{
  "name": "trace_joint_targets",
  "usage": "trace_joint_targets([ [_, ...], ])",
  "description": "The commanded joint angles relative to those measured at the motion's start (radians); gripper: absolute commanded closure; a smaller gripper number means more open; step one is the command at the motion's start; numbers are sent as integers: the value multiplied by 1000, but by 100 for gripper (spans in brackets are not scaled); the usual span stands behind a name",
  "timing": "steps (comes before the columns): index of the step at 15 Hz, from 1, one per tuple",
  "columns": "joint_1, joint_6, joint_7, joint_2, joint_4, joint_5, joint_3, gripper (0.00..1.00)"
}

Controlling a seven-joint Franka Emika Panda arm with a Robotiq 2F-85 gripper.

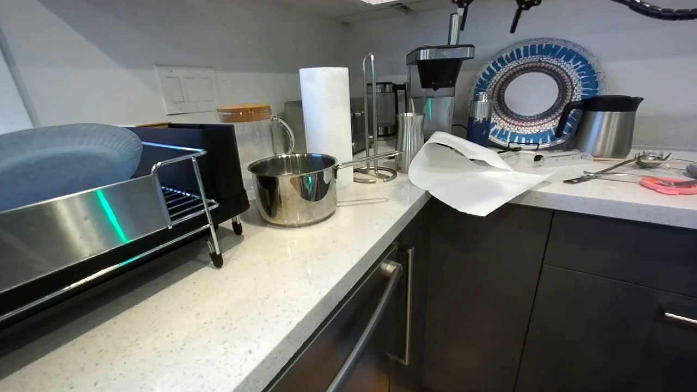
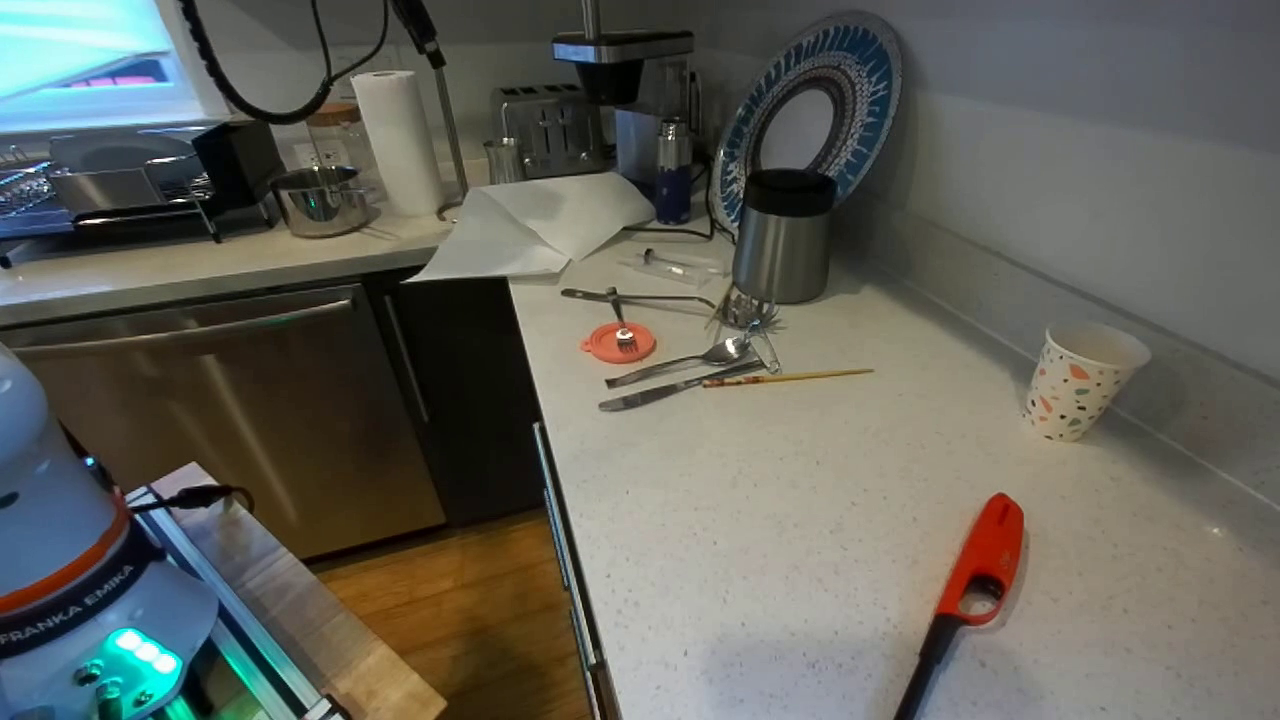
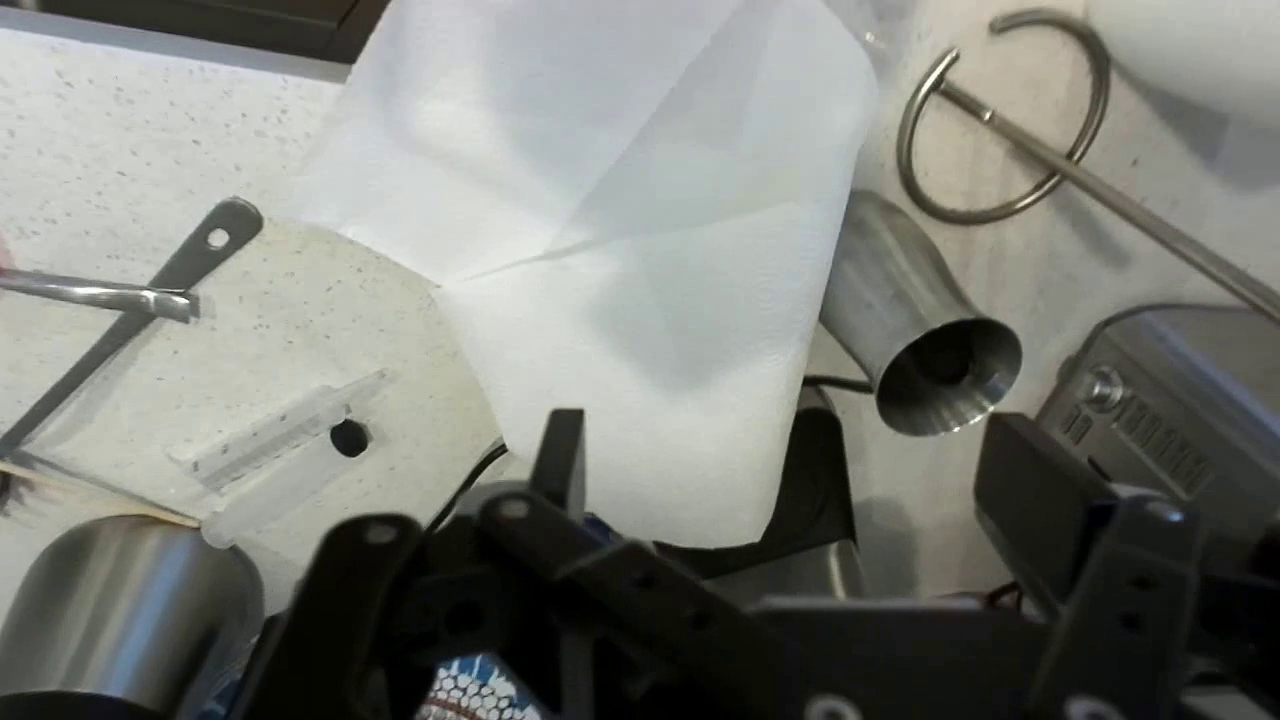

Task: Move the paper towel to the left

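The paper towel is a loose, creased white sheet with a fold. In both exterior views the paper towel (image 1: pixel 484 182) (image 2: pixel 575 215) lies at the counter's inner corner, with its front part hanging over the edge. In the wrist view the paper towel (image 3: pixel 640 330) spreads from the top down to between the fingers. My gripper (image 3: pixel 785 435) is open, its fingers wide apart, with nothing held. In an exterior view the gripper (image 1: pixel 491 22) hangs high above the towel, only its fingertips showing at the top edge.
A steel cup (image 1: pixel 409 141), wire holder (image 1: pixel 371 120), paper towel roll (image 1: pixel 328 117) and steel pot (image 1: pixel 294 190) stand left of the sheet. A coffee maker (image 1: pixel 441 71) and blue bottle (image 1: pixel 480 120) stand behind it. Cutlery (image 2: pixel 680 370) and a kettle (image 2: pixel 783 245) are to the right.
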Motion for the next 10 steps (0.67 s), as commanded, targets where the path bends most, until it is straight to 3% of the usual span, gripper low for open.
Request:
trace_joint_targets([
  [1,-54,-71,-274,-95,-62,172,-21,0],
  [4,-91,-162,-494,-147,-77,248,-52,0],
  [10,-133,-338,-836,-241,-132,210,-100,0],
])
